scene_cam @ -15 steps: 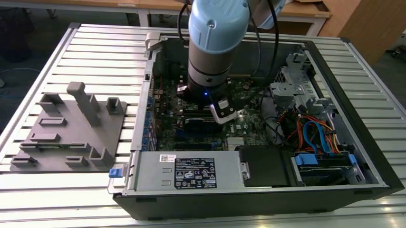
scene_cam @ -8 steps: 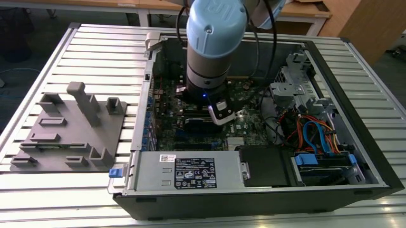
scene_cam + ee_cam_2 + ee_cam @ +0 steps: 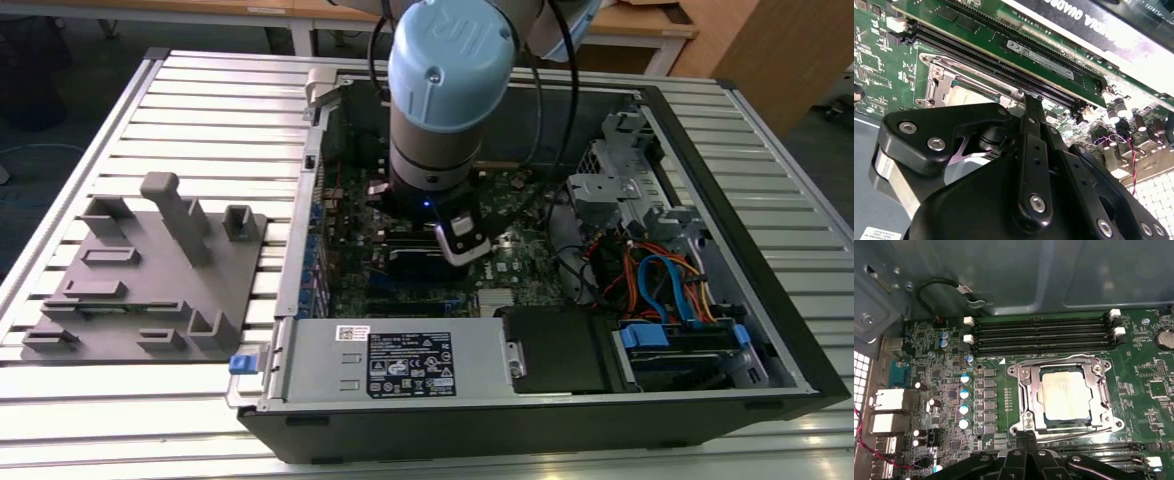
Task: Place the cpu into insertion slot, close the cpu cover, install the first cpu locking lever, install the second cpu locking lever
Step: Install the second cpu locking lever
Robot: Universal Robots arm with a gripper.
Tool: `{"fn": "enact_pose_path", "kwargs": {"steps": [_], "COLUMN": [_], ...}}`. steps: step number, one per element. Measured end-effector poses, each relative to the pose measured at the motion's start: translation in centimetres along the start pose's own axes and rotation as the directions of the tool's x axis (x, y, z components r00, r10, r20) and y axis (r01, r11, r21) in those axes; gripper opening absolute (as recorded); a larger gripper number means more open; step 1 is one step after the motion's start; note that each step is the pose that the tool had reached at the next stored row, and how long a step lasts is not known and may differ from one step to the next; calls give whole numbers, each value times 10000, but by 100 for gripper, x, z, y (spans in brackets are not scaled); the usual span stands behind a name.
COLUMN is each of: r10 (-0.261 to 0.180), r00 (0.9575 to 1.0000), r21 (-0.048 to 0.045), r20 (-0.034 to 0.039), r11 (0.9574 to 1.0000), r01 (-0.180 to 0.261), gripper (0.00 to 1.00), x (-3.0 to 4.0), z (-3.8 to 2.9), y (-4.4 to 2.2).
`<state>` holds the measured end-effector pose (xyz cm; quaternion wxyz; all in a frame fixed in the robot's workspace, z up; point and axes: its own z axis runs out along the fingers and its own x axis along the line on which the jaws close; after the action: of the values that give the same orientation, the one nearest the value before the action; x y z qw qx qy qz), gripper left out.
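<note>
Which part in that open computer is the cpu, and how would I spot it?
Start at the green circuit board inside the open computer case. Below the long black memory slots in the first wrist view sits the cpu cover, a silver metal frame. Inside it lies the cpu: a flat square with a plain pale metal top, unlike the narrow slots and small cylinders around it.
</note>
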<state>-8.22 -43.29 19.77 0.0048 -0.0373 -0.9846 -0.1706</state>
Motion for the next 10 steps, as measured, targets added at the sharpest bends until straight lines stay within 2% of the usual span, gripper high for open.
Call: {"fn": "enact_pose_path", "kwargs": {"steps": [10], "r10": [-2], "r00": [10000], "r21": [-183], "r20": [-15], "r11": [9998], "r01": [2], "gripper": [10], "x": [8], "z": [53], "y": [-20]}}
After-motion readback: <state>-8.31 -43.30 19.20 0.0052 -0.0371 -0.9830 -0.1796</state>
